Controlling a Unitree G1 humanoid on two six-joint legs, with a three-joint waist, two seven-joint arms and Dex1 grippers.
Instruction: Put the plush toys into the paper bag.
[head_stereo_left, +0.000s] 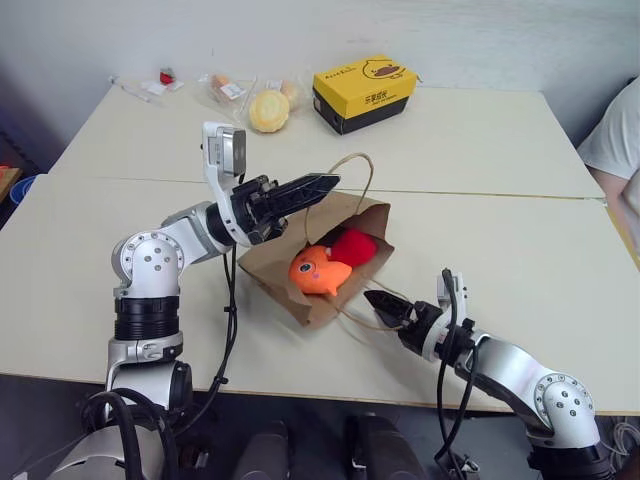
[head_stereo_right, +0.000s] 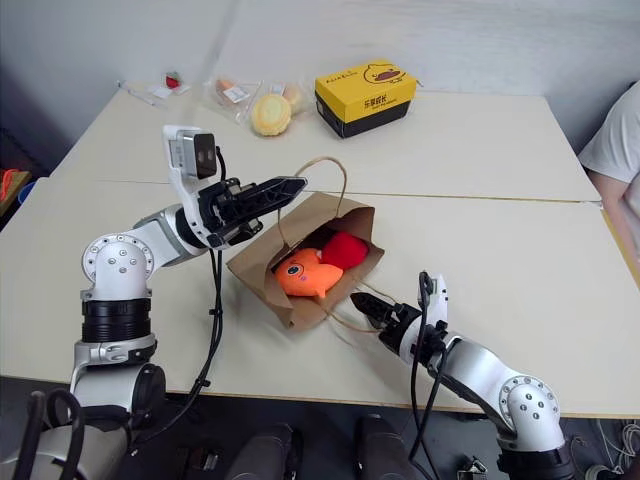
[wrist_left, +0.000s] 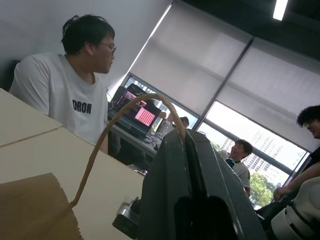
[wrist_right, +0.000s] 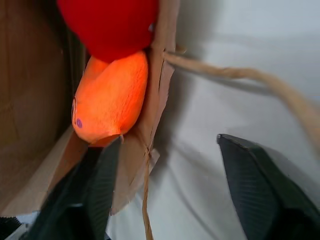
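While paper bag (head_stereo_left: 300, 275) lies mouth rightward | left end effector (head_stereo_left: 325, 184) pinches handle (head_stereo_left: 352, 170) | right end effector (head_stereo_left: 385, 303) apart

pale table (head_stereo_left: 520, 250) carries a brown paper bag (head_stereo_left: 275, 270) lying open, a yellow duck-print box (head_stereo_left: 365, 92), and wrapped snacks (head_stereo_left: 250, 98) at the far edge.

On the white T-shirt (wrist_left: 60, 100) of the person facing me I read "DRON". The yellow and black box (head_stereo_left: 364, 93) carries print too small for me to read.

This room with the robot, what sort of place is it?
Probably an office or lab: pale tables pushed together, big windows with roller blinds, and people sitting at a laptop.
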